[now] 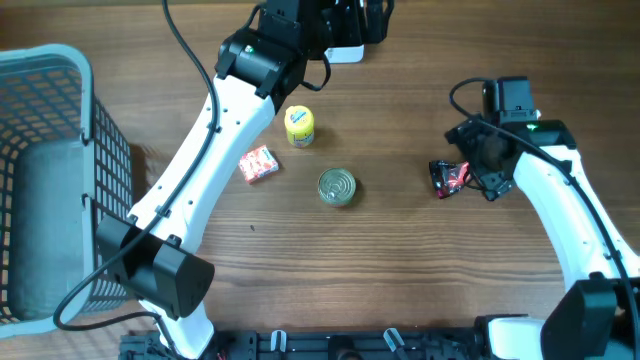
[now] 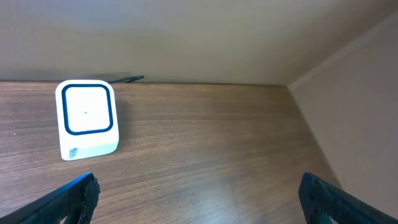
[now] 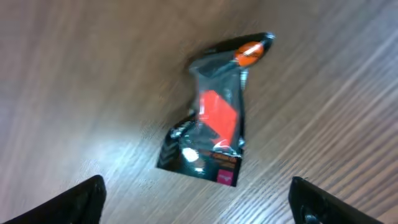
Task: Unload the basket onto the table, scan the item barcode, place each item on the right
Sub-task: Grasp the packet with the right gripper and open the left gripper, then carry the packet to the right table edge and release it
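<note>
A plastic basket (image 1: 60, 70) stands at the left edge of the bench (image 1: 400, 270). The left fingers (image 2: 78, 194), spread wide and holding nothing, hang at the back of the bench near a white scanner (image 2: 87, 118). Moving right, a small red packet (image 1: 258, 164), a yellow tub (image 1: 299, 126) and a tin can (image 1: 337, 187) sit apart near the middle. Further right, a black and red packet (image 3: 214, 118) lies flat on the wood, just ahead of the right fingers (image 3: 87, 196), which are spread and not touching it

No legible text; packet (image 3: 214, 118) print probably blurry.
</note>
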`<action>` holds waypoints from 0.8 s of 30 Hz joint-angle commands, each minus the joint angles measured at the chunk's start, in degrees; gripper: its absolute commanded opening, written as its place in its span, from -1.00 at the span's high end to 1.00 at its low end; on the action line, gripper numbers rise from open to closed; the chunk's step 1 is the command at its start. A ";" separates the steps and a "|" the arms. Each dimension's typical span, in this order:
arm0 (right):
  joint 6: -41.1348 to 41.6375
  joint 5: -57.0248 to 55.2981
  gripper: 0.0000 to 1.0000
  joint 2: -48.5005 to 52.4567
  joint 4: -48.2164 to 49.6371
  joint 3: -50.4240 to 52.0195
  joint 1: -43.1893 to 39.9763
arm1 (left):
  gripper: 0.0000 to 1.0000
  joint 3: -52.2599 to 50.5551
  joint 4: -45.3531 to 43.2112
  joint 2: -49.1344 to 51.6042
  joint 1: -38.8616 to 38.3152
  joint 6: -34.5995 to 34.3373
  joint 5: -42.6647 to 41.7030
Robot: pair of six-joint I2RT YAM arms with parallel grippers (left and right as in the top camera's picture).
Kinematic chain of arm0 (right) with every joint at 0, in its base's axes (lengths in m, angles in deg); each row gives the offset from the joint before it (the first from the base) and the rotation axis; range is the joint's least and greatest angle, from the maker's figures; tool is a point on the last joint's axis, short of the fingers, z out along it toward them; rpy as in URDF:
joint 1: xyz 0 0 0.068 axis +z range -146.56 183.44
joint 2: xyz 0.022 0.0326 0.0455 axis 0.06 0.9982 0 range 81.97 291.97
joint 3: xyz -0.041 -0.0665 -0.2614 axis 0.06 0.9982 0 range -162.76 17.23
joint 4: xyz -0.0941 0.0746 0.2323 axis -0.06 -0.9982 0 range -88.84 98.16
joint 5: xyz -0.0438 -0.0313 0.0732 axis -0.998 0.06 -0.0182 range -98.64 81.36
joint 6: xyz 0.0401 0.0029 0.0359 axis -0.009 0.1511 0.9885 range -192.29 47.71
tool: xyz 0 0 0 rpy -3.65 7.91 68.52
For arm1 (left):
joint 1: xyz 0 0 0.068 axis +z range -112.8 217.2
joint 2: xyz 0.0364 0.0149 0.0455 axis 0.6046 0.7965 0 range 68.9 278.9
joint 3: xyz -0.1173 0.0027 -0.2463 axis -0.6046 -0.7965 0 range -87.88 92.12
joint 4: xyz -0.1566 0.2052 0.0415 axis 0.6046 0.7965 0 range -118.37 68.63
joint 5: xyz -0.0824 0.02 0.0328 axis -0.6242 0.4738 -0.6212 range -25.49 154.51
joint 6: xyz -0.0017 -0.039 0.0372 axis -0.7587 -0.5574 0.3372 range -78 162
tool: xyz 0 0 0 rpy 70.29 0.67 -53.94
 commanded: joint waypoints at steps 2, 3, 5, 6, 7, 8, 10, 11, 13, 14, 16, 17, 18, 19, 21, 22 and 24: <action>3.61 -2.49 -0.86 6.12 -0.42 -1.05 0.09 | -1.00 0.37 0.55 -1.88 0.48 1.36 0.81; 3.54 -2.67 -0.86 7.23 -0.46 -1.05 0.09 | -1.00 0.37 0.72 -1.88 0.48 1.36 0.79; 3.54 -2.58 -0.83 10.40 -0.68 -1.05 0.09 | -1.00 0.37 1.22 -1.88 0.48 1.38 0.83; 3.52 -2.71 -0.82 11.76 -0.39 -1.05 0.09 | -1.00 0.37 1.49 -1.88 0.48 1.38 1.57; 3.45 -3.19 -0.80 12.37 -0.15 -1.05 0.09 | -1.00 0.37 1.77 -1.88 0.48 1.38 2.12; 3.34 -4.24 -0.76 12.72 -0.02 -1.05 0.07 | -1.00 0.37 2.25 -1.88 0.48 1.38 2.73; 3.39 -6.67 -0.64 12.81 0.11 -1.05 0.07 | -1.00 0.37 3.15 -1.88 0.48 1.38 3.15; 3.39 -7.45 -0.63 12.81 0.35 -1.05 0.07 | -1.00 0.37 3.26 -1.88 0.48 1.38 3.15; 3.50 -9.25 -0.55 12.83 1.09 -1.05 0.07 | -1.00 0.37 3.52 -1.88 0.48 1.40 3.15; 3.50 -9.49 -0.54 12.92 1.29 -1.05 0.07 | -1.00 0.37 3.65 -1.88 0.48 1.38 3.56; 3.52 -9.49 -0.52 13.42 1.70 -1.05 0.07 | -1.00 0.37 3.87 -1.88 0.48 1.38 4.70; 3.50 -9.53 -0.50 14.03 2.10 -1.05 0.07 | -1.00 0.37 3.87 -1.88 0.48 1.38 5.07; 3.50 -9.51 -0.47 14.86 2.60 -1.05 0.07 | -1.00 0.37 3.87 -1.88 0.48 1.38 5.07; 3.50 -9.46 -0.46 15.58 2.84 -1.05 0.07 | -1.00 0.37 3.87 -1.88 0.48 1.38 5.07; 3.50 -9.46 -0.46 16.74 2.99 -1.05 0.07 | -1.00 0.37 3.87 -1.88 0.48 1.38 5.07; 3.50 -9.46 -0.46 17.46 3.06 -1.05 0.09 | -1.00 0.37 3.87 -1.88 0.48 1.38 5.09; 3.45 -9.49 -0.43 18.62 3.34 -1.05 0.09 | -1.00 0.37 3.85 -1.88 0.48 1.38 5.09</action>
